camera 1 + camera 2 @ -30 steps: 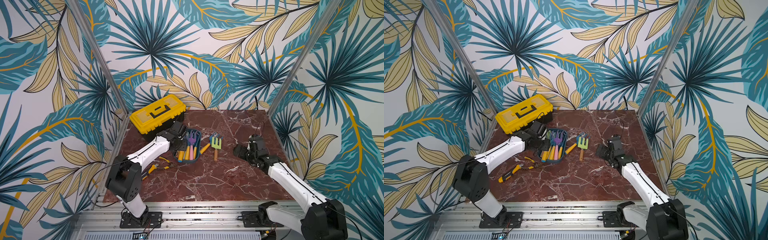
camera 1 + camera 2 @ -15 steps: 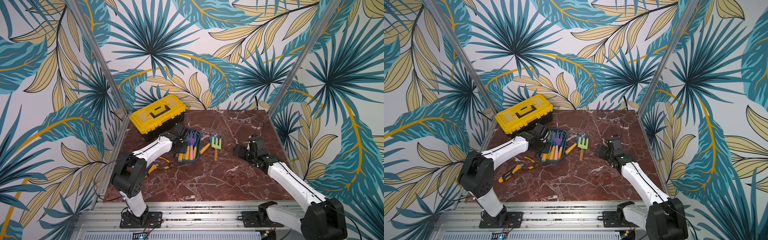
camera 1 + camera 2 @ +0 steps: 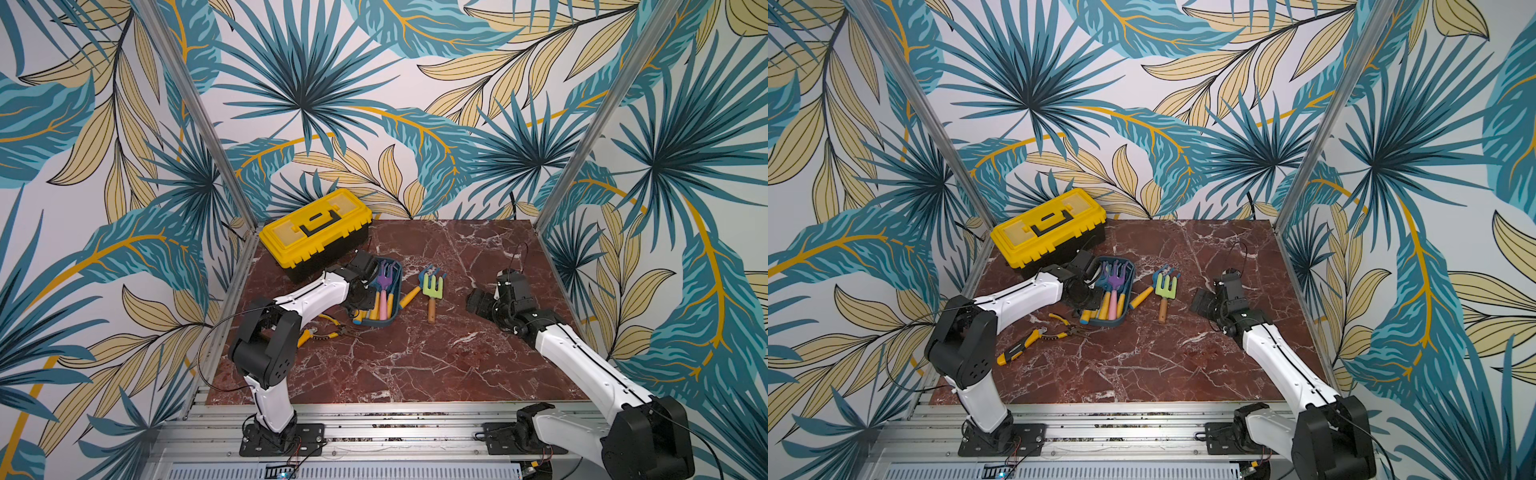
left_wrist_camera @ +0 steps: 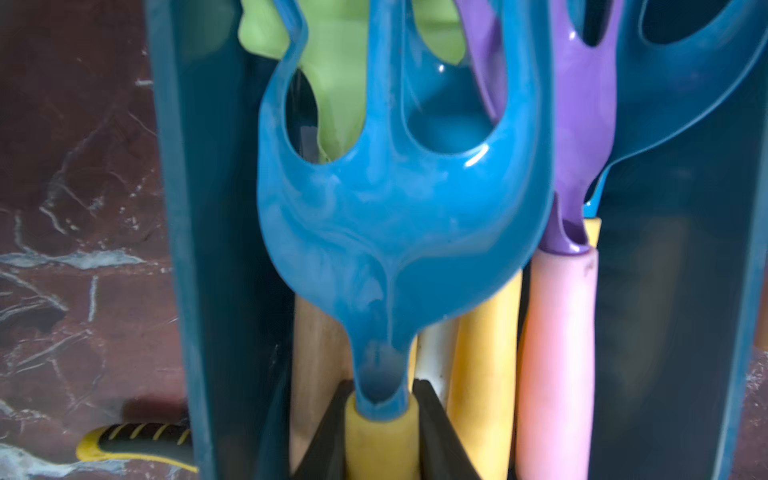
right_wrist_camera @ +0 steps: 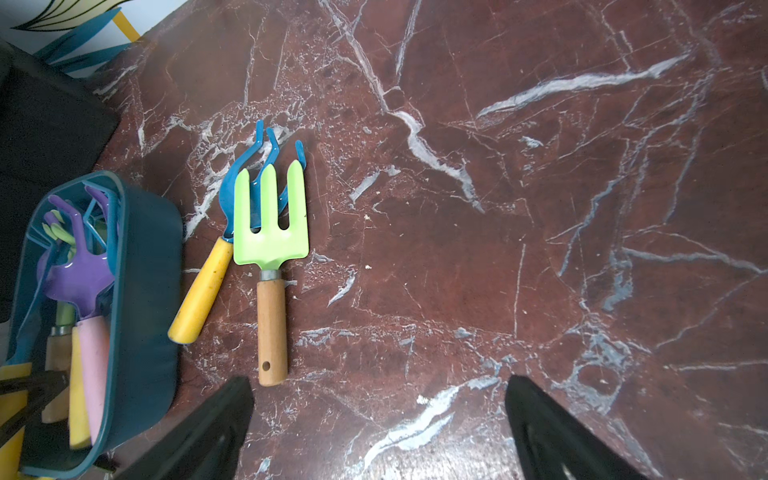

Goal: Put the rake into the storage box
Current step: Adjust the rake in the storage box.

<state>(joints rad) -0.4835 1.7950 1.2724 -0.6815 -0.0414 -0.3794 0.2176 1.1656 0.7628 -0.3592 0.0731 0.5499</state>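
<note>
The storage box (image 3: 397, 286), a shallow teal tub, holds several garden tools in both top views. My left gripper (image 4: 382, 415) reaches into it and is shut on the yellow handle of a blue rake (image 4: 395, 216) that lies on the other tools in the storage box (image 4: 199, 208). A second blue rake (image 5: 203, 291) with a yellow handle lies on the table just outside the box, beside a green fork (image 5: 270, 232) with a wooden handle. My right gripper (image 5: 378, 382) hovers open over bare marble, near the fork's handle end, holding nothing.
A yellow-lidded black toolbox (image 3: 316, 228) stands behind the storage box at the back left. Yellow-handled pliers (image 3: 328, 328) and a utility knife (image 3: 1017, 349) lie by the left arm. The leaf-patterned walls close in both sides.
My left gripper's jaws have closed onto the yellow handle of the blue rake in the box. The left arm's elbow has shifted a little. The right arm has not moved.
</note>
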